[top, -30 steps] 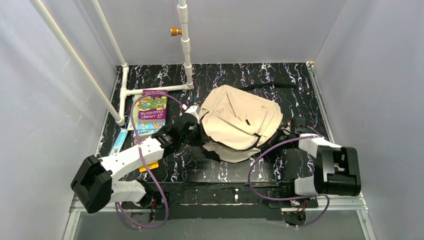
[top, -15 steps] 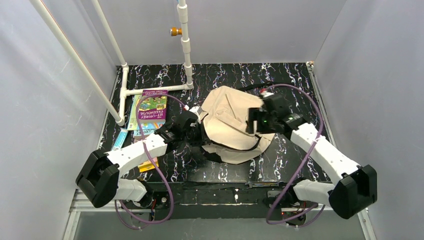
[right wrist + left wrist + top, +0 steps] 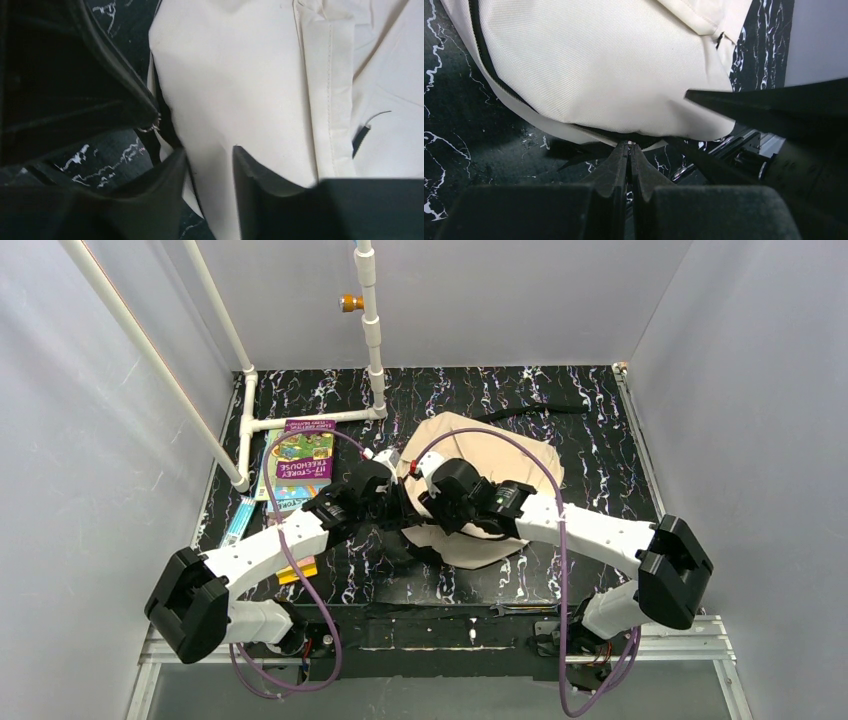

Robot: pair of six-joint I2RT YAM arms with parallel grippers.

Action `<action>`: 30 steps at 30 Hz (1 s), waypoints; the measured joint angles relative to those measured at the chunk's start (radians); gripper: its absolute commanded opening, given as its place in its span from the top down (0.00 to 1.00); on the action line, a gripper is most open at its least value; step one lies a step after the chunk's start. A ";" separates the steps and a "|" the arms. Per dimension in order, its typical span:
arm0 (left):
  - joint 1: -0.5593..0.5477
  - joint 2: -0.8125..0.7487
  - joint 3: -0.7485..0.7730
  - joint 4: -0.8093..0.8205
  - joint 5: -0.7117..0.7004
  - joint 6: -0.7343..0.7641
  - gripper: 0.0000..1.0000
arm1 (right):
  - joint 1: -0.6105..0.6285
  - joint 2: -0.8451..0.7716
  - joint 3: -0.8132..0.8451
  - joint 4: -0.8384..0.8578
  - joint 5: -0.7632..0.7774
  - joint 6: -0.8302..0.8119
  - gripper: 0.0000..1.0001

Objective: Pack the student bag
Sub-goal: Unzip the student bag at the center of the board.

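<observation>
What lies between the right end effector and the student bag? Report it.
Nothing; the right wrist view shows the open right end effector straight over the beige student bag.

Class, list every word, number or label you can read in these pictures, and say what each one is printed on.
"117-STOREY TREEHOUSE": on the purple book, top view; the number is small, so it is uncertain.
Strip along that book's far edge: too small to read.
The books underneath: blurred, unreadable.
On the student bag: no lettering shows in any view.
</observation>
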 measured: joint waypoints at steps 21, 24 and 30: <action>0.183 0.016 0.073 -0.146 -0.084 0.013 1.00 | 0.007 -0.219 -0.239 0.103 0.100 0.209 0.99; 0.240 0.062 0.079 -0.149 -0.037 0.029 1.00 | 0.007 -0.235 -0.246 0.102 0.104 0.224 0.99; 0.311 0.222 0.189 -0.161 0.088 0.089 1.00 | 0.000 -0.275 -0.264 0.104 0.081 0.225 0.99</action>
